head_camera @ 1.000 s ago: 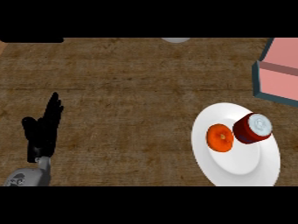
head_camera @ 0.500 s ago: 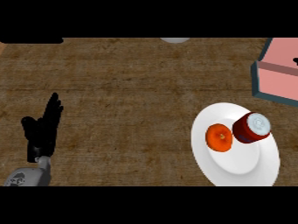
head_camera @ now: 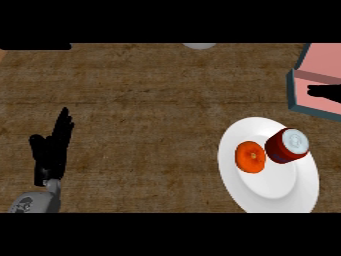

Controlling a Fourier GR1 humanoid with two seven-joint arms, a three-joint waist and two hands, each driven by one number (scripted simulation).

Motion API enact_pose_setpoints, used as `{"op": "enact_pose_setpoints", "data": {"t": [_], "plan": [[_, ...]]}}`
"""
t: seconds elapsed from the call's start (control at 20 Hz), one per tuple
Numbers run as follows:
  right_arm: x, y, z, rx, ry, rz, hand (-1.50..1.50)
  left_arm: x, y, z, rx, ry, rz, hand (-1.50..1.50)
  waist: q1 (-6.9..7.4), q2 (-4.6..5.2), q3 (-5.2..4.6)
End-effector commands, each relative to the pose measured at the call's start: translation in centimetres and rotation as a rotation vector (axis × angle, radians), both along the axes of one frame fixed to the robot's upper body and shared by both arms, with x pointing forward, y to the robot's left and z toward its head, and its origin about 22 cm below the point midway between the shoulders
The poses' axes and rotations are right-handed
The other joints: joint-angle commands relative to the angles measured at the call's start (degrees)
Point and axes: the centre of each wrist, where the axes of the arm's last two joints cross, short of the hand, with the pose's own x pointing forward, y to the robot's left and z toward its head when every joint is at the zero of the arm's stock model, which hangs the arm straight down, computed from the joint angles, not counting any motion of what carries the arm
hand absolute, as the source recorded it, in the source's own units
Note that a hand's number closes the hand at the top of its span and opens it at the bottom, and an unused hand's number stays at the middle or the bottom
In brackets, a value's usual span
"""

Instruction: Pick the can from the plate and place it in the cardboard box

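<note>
Looking barely started: the can (head_camera: 287,145) sits on the plate (head_camera: 269,192) beside an orange thing (head_camera: 250,157), right hand (head_camera: 337,93) stretched flat over the box (head_camera: 325,75), grasping nothing, left hand (head_camera: 52,150) resting relaxed.

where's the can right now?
Head view, right side: the can lies on the white plate, just right of the orange object, below the box.

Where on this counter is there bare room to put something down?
Bare wood lies between the left hand and the plate, up to the far edge. The right side is crowded: the can, an orange thing, the box, and the right hand.
</note>
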Motion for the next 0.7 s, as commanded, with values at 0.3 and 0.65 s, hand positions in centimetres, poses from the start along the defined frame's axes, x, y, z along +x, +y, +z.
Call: {"op": "enact_pose_setpoints", "data": {"t": [0.3,0.65], "plan": [[-2.3,3.4,-1.1,-0.052,0.032,-0.042,-1.50,-0.3,1.1,3.3,0.005,-0.010,0.000,0.00,0.06,-0.11,0.03],[-1.5,3.8,-2.4,-0.104,0.029,-0.071,-1.50,-1.1,-0.3,0.9,-0.019,-0.004,-0.006,0.00,0.24,0.02,0.03]]}}
